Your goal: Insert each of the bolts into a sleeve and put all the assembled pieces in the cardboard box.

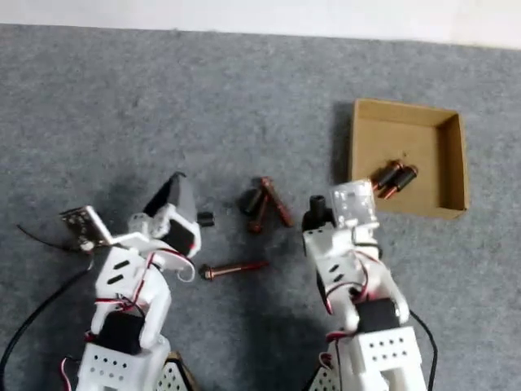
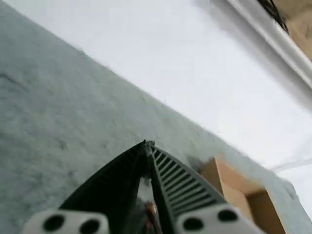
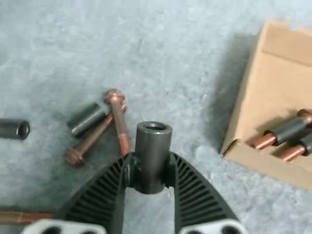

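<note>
Two bolts (image 3: 117, 122) and a loose sleeve (image 3: 87, 118) lie heaped on the mat (image 3: 195, 73) just past the right pincer (image 3: 151, 168). The box (image 3: 282, 73) beside them holds two assembled pieces (image 3: 287, 134). The right pincer clamps an upright sleeve (image 3: 153, 146) at its tips. The left pincer (image 2: 146, 145) is closed.

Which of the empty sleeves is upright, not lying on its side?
The gripped sleeve, held open end up in the right claw. The lone sleeve and the third sleeve, beside the crossed bolts, lie flat on the carpet.
</note>
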`<act>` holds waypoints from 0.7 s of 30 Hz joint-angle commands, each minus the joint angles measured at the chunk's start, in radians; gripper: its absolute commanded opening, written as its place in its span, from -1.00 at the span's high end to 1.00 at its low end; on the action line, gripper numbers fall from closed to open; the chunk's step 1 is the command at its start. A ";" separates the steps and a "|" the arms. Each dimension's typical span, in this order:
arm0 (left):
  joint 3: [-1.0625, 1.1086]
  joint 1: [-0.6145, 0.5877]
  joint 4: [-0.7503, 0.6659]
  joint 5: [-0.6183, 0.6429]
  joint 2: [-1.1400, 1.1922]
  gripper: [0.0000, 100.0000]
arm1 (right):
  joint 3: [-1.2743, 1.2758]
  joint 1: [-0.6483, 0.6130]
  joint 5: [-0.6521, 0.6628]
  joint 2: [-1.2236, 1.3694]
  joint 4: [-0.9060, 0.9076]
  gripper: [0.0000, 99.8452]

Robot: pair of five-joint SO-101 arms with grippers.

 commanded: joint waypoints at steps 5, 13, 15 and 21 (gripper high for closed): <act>-0.001 0.051 0.015 -0.006 0.005 0.99 | 0.085 0.079 0.009 -0.332 0.068 0.99; -0.165 0.071 0.012 -0.002 0.377 0.99 | 0.122 0.074 0.014 -0.392 0.122 0.99; -0.237 0.101 0.017 -0.003 0.516 0.99 | 0.133 0.074 0.014 -0.398 0.090 0.99; -0.481 0.151 0.212 0.005 0.889 0.99 | 0.176 0.077 0.015 -0.398 0.036 0.99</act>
